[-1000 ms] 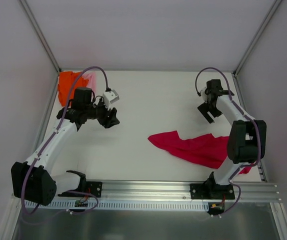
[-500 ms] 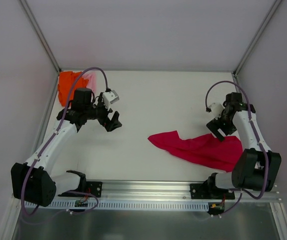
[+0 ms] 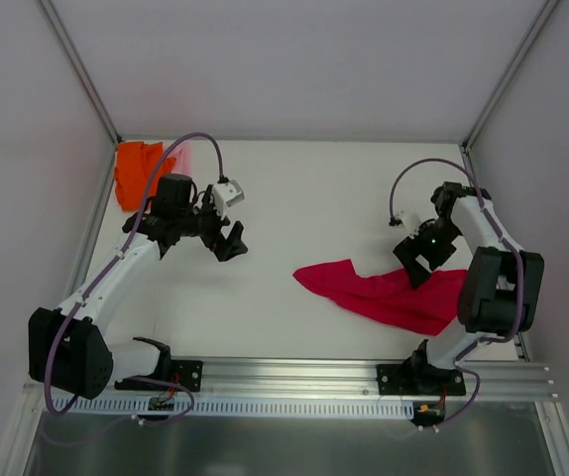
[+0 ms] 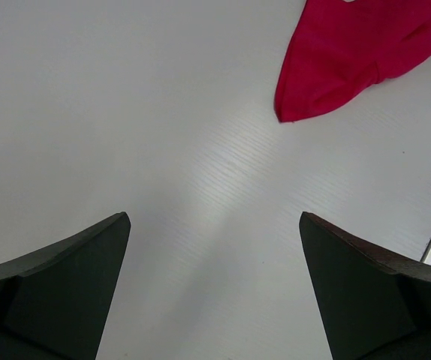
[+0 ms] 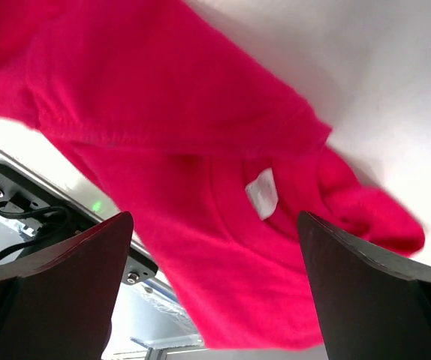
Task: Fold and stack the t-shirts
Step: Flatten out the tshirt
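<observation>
A crimson-red t-shirt (image 3: 389,296) lies crumpled at the front right of the white table (image 3: 314,198). In the right wrist view this red t-shirt (image 5: 193,142) fills most of the frame, with its white neck label (image 5: 262,193) showing. My right gripper (image 3: 416,266) hangs open just over the shirt's upper right edge, nothing between its fingers (image 5: 215,214). An orange t-shirt (image 3: 136,174) lies bunched in the back left corner. My left gripper (image 3: 231,241) is open over bare table left of centre. In its wrist view the gripper (image 4: 214,215) is empty and the red shirt's pointed corner (image 4: 336,52) lies ahead to the right.
An aluminium rail (image 3: 364,375) with both arm bases runs along the near edge. Pale enclosure walls and slanted frame posts (image 3: 81,74) bound the table on three sides. The rail and a cable (image 5: 28,210) show under the red cloth in the right wrist view.
My left gripper has opened wide and shifted a little right. My right arm has swung from the back right down to the red t-shirt's upper edge, staying open.
</observation>
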